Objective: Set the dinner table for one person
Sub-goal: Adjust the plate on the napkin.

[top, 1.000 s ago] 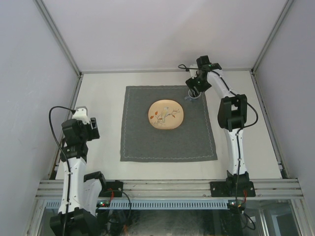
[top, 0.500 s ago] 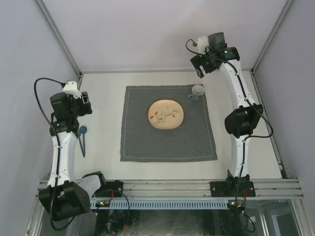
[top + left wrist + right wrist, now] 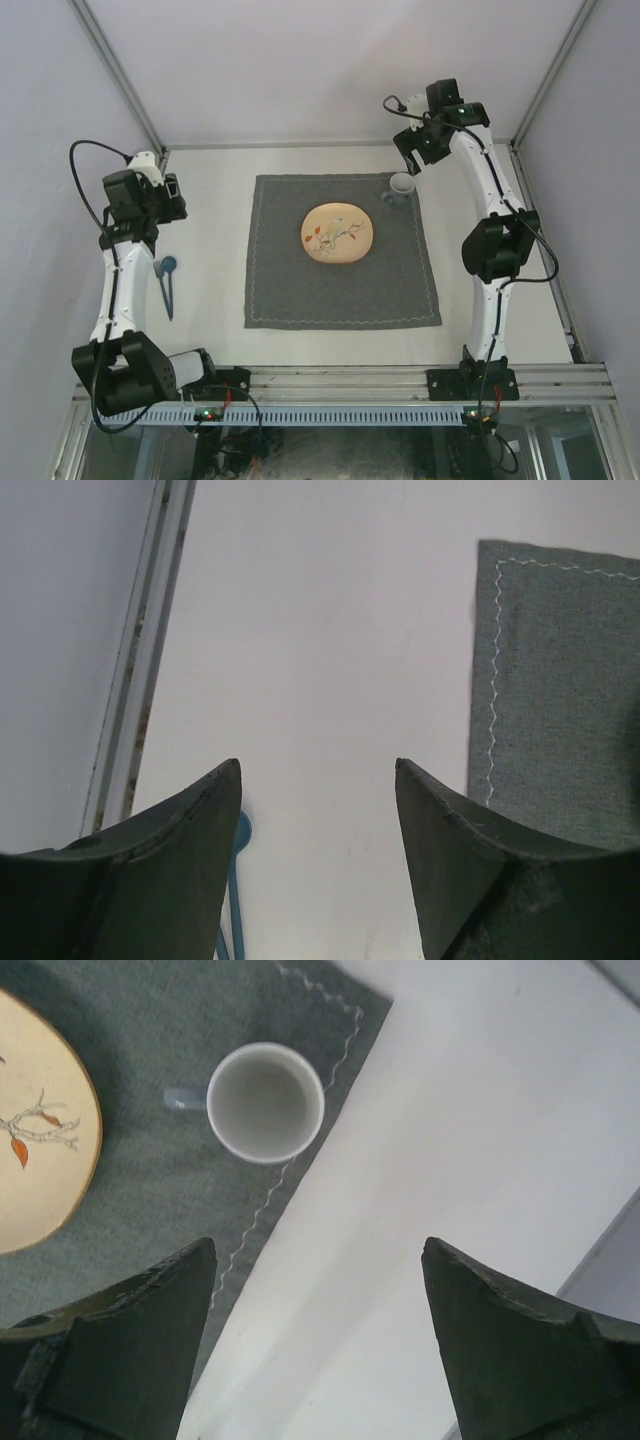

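While both arms stand high over the far corners, the dinner table (image 3: 215, 325) fills the floor of the cell, off-white and bounded by metal rails.

Grey stitched cloth (image 3: 340, 290) lies flat at the table's middle, square to the edges. Round cream plate (image 3: 339, 232) with a leaf-and-twig pattern sits on the far half of the cloth. White cup (image 3: 265, 1101) stands upright in the cloth's far right corner, just beside the plate but apart from it. Its pale blue handle points toward the plate, and its rim lies close to the white zigzag stitching.

Blue spoon (image 3: 166, 288) lies on bare table left of the cloth, well apart from it and near the left rail, bowl end toward the far side.

Left gripper (image 3: 318, 765): fingers spread, nothing between them, looking down on bare table. The cloth's corner shows at the right of its view, the spoon's bowl peeping past the left finger.

Right gripper (image 3: 320, 1245): fingers spread wide, holding nothing, well above the cup, over the cloth's edge and the bare table beside it.
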You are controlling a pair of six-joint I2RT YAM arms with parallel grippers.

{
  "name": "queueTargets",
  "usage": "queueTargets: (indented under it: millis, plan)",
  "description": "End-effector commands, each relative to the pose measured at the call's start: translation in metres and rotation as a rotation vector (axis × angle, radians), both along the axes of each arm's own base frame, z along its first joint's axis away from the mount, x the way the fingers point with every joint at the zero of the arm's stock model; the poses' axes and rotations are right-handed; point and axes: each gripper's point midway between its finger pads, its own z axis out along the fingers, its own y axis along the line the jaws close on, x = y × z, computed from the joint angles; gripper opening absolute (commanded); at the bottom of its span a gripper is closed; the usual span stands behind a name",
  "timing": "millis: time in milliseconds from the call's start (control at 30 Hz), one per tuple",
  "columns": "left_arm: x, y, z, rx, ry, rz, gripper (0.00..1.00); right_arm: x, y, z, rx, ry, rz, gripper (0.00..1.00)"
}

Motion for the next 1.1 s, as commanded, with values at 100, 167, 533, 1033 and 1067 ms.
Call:
queueTargets:
  millis: [100, 167, 533, 1033, 1067]
  plan:
    - [0.017, 0.005, 0.037, -0.024, -0.027, 0.061, 0.67, -0.045, -0.017, 0.038, -0.027, -0.058, -0.028, 0.82]
    - [0.019, 0.009, 0.047, 0.007, -0.036, 0.083, 0.67, -0.053, -0.028, 0.045, -0.054, -0.08, -0.031, 0.82]
    - [0.023, 0.016, 0.081, 0.079, 0.02, 0.075, 0.67, -0.079, -0.057, 0.025, -0.091, 0.115, -0.112, 0.8]
    - [0.02, 0.017, 0.073, 0.095, 0.077, 0.057, 0.67, -0.06, 0.003, 0.015, -0.007, 0.015, 0.287, 0.9]
    - [0.02, 0.017, 0.07, 0.093, 0.083, 0.057, 0.67, -0.053, 0.018, 0.009, 0.028, 0.044, 0.301, 0.89]
